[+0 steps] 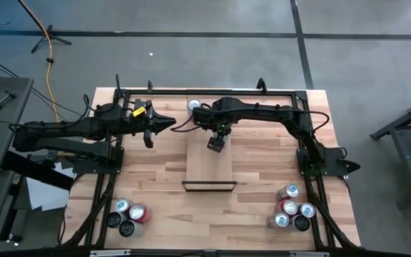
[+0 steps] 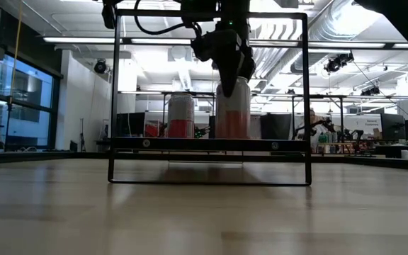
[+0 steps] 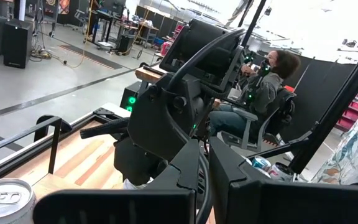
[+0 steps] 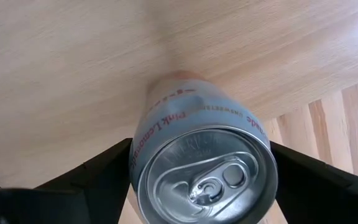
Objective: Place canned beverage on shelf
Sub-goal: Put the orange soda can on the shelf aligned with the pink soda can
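Can (image 4: 204, 165) upright on shelf (image 1: 209, 163), clasped between fingers of right tool (image 1: 217, 142); left tool (image 1: 164, 124) clenched, idle nearby.

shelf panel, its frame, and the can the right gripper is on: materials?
Long narrow light-wood shelf panel: looks like pale matte wood, fine grain visible in the right wrist view. Thin black frame: likely painted metal rod, slim and straight. Silver-and-pink beverage can: aluminium by its look, brushed shiny lid with pull tab, printed wall. The right gripper flanks it.

A silver can (image 4: 204, 168) stands upright on the shelf (image 4: 73, 74) between the right end effector's (image 4: 201, 186) dark fingers (image 4: 98, 177) — pull-tab top toward the camera.
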